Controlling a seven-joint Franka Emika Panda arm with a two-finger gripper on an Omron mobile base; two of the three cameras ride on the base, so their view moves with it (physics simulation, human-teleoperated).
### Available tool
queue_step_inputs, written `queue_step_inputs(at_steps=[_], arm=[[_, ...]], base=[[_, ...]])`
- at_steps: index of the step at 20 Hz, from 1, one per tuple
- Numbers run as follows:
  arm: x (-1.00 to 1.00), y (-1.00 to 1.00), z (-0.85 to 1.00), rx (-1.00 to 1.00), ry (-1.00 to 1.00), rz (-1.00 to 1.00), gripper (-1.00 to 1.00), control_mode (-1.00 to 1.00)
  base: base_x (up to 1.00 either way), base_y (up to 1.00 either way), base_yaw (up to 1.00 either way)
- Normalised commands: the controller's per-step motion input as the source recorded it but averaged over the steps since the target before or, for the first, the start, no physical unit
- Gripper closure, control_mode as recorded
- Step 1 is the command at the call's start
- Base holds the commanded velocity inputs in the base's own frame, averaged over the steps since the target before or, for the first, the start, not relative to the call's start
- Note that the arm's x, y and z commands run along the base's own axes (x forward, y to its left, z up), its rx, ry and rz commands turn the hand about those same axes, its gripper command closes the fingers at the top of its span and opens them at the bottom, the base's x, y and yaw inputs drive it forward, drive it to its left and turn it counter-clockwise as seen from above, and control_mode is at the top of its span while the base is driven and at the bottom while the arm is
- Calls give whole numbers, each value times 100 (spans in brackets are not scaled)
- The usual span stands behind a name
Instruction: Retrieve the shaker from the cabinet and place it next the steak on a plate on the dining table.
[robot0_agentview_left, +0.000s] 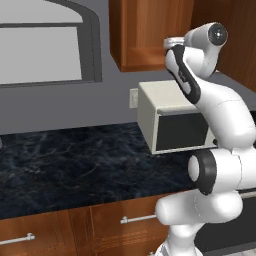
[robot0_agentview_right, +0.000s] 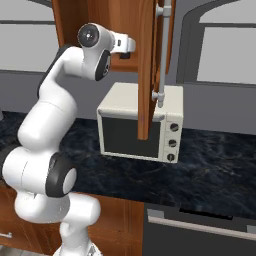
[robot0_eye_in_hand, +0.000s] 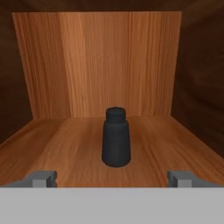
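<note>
Cabinet (robot0_eye_in_hand: 118, 65) shelf | shaker (robot0_eye_in_hand: 116, 138) upright, unlabelled | claw (robot0_eye_in_hand: 112, 178) spread wide, empty, short of it

Rendered illumination is even and soft, without glare. The cabinet (robot0_eye_in_hand: 118, 65) interior darkens toward its side walls. The shaker (robot0_eye_in_hand: 116, 138) casts a faint shadow. Edges appear slightly soft.

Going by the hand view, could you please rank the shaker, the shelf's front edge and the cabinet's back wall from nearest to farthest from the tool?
1. The shelf's front edge, directly beneath the open tool.
2. The shaker, upright mid-shelf, centred ahead between the fingertips.
3. The cabinet's back wall, behind the shaker.
</note>
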Motion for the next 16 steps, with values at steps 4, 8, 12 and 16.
queue_step_inputs(at_steps=[4,8,12,16], arm=[[54,-2,0,0,0,0,-100,-100],[45,-14,0,0,0,1,-100,-100],[43,-14,0,0,0,1,-100,-100],[44,-1,0,0,0,0,-100,-100]], base=[[0,0,0],[0,0,0],[0,0,0],[0,0,0]])
